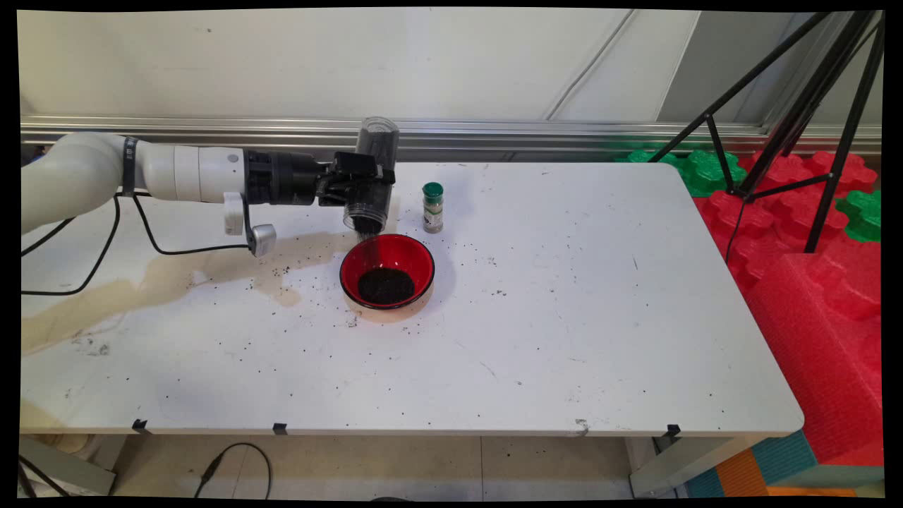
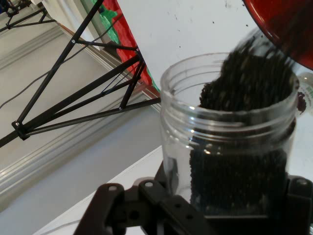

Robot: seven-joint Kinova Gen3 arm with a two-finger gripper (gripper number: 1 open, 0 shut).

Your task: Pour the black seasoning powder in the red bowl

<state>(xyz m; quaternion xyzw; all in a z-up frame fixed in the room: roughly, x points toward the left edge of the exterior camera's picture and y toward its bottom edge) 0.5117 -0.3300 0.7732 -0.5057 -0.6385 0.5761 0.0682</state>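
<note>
A clear, wide-mouthed plastic jar partly filled with small black granules is held in the black two-finger gripper, whose fingers are pressed against the jar's sides. The jar is turned mouth-down and slightly tilted, directly above the far rim of a round red bowl with a black outside that stands on the white table. In the hand view the granules are seen gathered at the jar's threaded mouth and spilling over its lip toward the bowl.

A dark heap of the same granules is already lying in the bottom of the bowl, while a good share is seen to remain inside the jar; the pouring is therefore judged to be partly done, with the jar not yet emptied. Stray black grains are scattered over the table around the bowl, mostly to its left and front, where the arm's pale brownish shadow also falls.

A small glass spice bottle with a green cap stands upright just beyond the bowl, beside the jar and apart from both.
</note>
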